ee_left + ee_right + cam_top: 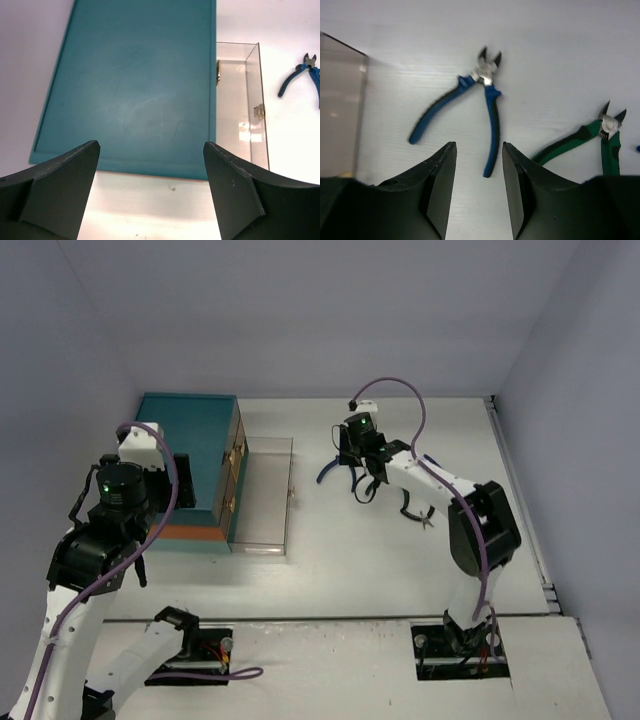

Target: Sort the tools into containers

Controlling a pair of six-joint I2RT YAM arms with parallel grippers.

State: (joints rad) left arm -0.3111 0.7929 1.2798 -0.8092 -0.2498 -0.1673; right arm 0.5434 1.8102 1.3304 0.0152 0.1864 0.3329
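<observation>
A pair of blue-handled cutting pliers (485,77) with a bright steel pivot and short dark jaws is lying flat on the matte white table (350,570), near the front of a clear plastic drawer (255,130). Its long axis is running near to far. The nose is pointing toward the far wall and the two slim, rubbery handles are splaying back toward the arms, the straighter one ending close to the gap of the right gripper (479,192). That gripper's black, wedge-shaped fingers (437,190) are standing apart with the end of a blue handle showing between them, gripping nothing, hovering by the handle ends. To its right a pair of green-handled pliers (606,131) of the same shape is lying, nose also pointing far, and its handles are disappearing behind the gripper body. In the top view the gripper is covering most of the blue pliers, with only parts of both handles showing.

The drawer is sticking out from the teal box-shaped chest (190,455), whose smooth lid is showing faint scuffs in the left wrist view. A small brass knob (258,111) is glinting on the drawer's front wall, and an orange band (185,533) is edging the chest's base. The drawer's glossy walls are catching glare, so its floor is hard to read. The left gripper (150,192) is hanging over the chest's near edge, its dull dark pads (55,197) spread wide, holding nothing.
</observation>
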